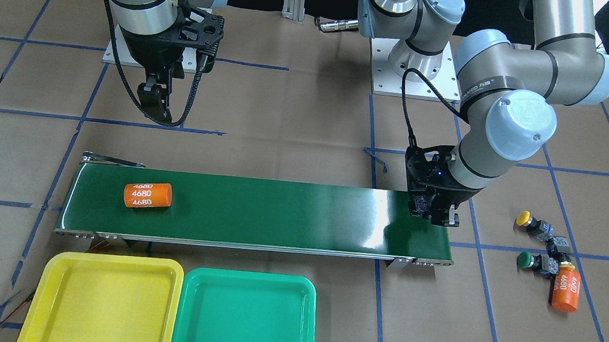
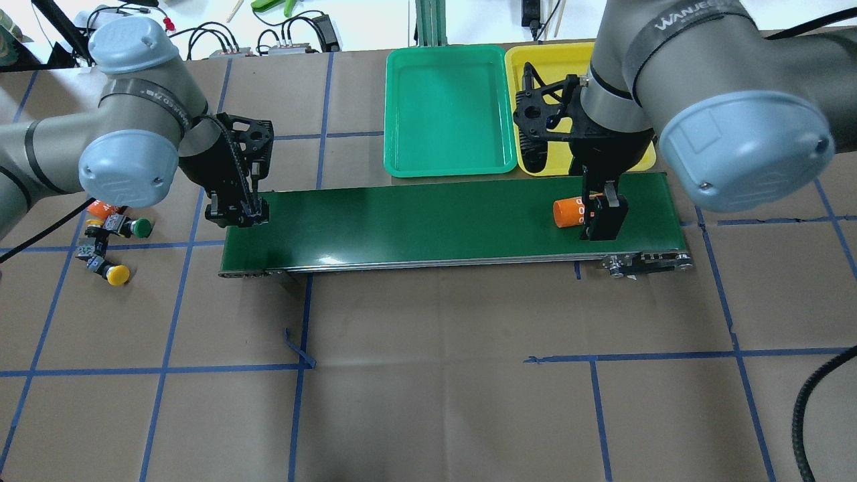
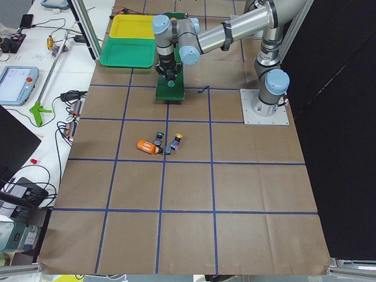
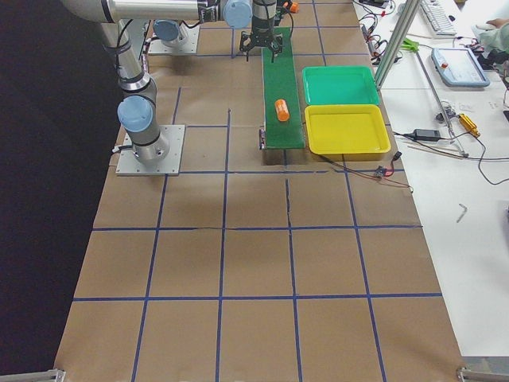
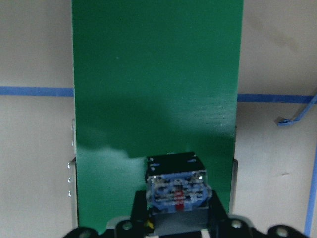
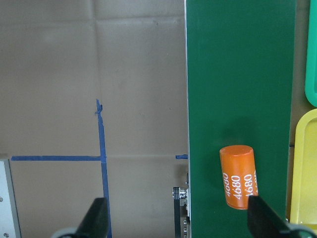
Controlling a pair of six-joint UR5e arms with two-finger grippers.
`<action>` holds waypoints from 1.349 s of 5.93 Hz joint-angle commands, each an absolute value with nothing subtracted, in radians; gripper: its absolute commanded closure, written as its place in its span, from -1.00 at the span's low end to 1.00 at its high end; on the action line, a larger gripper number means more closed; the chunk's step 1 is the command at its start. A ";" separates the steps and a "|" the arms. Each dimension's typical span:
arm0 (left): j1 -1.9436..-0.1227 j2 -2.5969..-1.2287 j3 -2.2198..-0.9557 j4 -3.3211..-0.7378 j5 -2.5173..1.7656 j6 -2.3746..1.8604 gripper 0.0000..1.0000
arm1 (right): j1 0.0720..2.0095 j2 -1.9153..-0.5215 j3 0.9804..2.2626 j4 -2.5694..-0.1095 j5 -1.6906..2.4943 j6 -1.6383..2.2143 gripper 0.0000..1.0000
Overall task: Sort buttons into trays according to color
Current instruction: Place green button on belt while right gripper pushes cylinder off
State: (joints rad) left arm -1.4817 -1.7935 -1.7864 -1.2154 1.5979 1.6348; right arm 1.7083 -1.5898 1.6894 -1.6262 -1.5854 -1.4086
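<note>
Left gripper [image 1: 433, 215] clenched on button [image 5: 177, 191], over belt [image 1: 279, 213] end toward table's left edge; cap colour hidden. Belt's long axis runs to right edge; trays [image 1: 109, 257] beside that end, far edge. Right gripper [image 6: 179, 219] spread, empty, nearer trays. You likely release here.

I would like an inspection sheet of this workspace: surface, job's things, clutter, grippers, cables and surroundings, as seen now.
Surface: brown-paper table, blue tape grid, one loose tape end.
Job's things: yellow tray and green tray empty; yellow button and green button lying on the table; another button in the left gripper.
Clutter: orange cylinder on the conveyor belt; second orange cylinder beside the loose buttons.
Grippers: left gripper shut on a button over the belt's end; right gripper open above the belt.
Cables: black wrist cables; red wires beside the yellow tray.
Surroundings: bench with electronics.
</note>
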 commanded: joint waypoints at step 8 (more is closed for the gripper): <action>-1.469 -1.775 -1.846 -1.084 1.601 1.612 -0.91 | 1.709 -1.591 1.695 -1.628 -1.586 -1.400 -1.00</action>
